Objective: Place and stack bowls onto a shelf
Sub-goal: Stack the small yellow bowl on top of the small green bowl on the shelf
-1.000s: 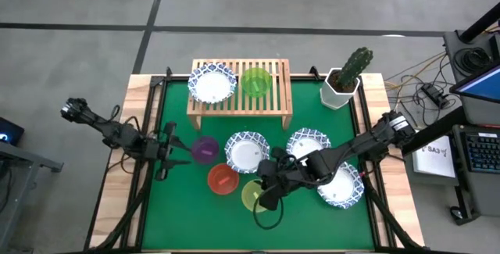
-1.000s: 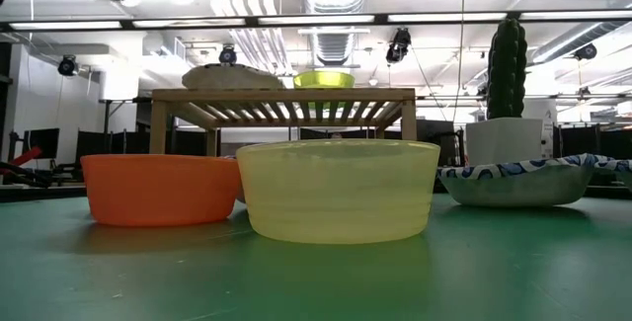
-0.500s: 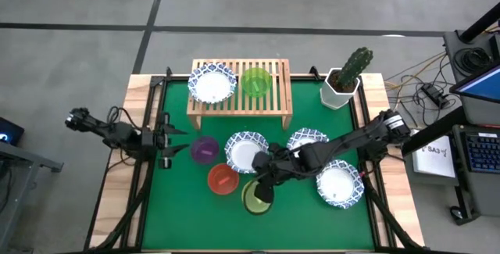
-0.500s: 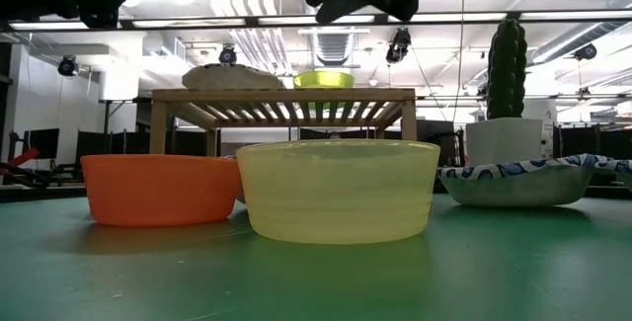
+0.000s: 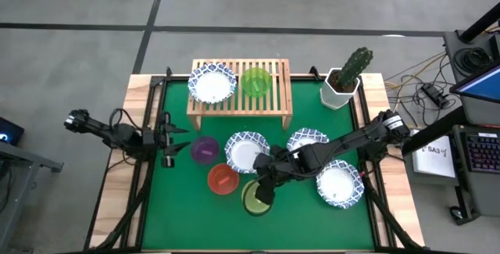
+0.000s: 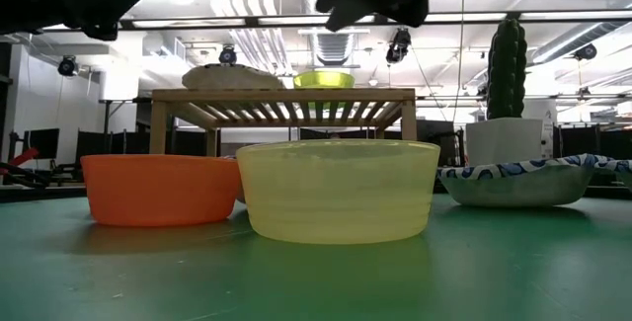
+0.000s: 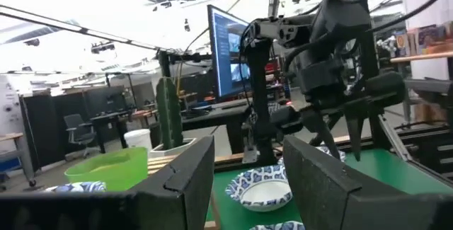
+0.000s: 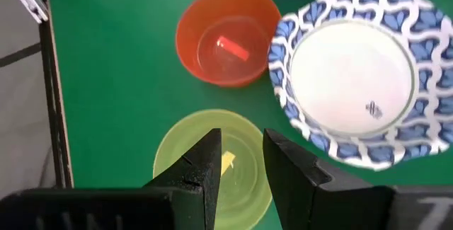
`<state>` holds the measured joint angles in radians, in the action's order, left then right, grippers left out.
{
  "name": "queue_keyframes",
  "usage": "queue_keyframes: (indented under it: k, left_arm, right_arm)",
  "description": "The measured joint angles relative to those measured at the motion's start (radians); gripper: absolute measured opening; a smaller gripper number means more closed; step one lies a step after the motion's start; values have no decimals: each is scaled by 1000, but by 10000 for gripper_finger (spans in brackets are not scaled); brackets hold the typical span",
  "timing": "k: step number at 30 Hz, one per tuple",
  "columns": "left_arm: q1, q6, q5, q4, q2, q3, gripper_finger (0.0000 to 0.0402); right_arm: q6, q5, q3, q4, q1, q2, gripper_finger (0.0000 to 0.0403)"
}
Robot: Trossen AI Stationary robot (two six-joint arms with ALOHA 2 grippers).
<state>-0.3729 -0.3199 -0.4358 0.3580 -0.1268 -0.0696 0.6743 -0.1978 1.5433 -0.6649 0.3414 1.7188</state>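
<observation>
From my seat, the right gripper (image 5: 264,195) has dropped slightly since a second ago and now hangs right over the small yellow plastic bowl (image 5: 255,198), barely shifted over the last half second; its fingers (image 8: 207,165) stand a little apart above the bowl's hollow, clamped on nothing. That bowl sits near the table's 6 o'clock edge, untouched, with the small red plastic bowl (image 5: 223,179) just beside it at about 10 o'clock and a wide white bowl with a blue patterned rim (image 5: 248,151) at its 12. The left gripper (image 5: 167,141) has moved slightly toward 12 o'clock, fingers spread, near the small purple plastic bowl (image 5: 205,149) but apart from it. Up at 12 o'clock the low light-wood slatted shelf (image 5: 281,90) holds another white blue-rimmed bowl (image 5: 212,83) and the small green plastic bowl (image 5: 255,81) side by side, as before
</observation>
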Motion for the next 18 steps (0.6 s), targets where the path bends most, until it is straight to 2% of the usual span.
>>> queue_keyframes:
  k: [7, 18]
  left_arm:
    - [26, -8, 0, 87, -1, 59, 152]
    - [80, 18, 0, 83, -8, 59, 132]
  right_arm:
    - [25, -3, -8, -36, 14, 0, 95]
    - [51, -4, -44, -33, 14, 0, 99]
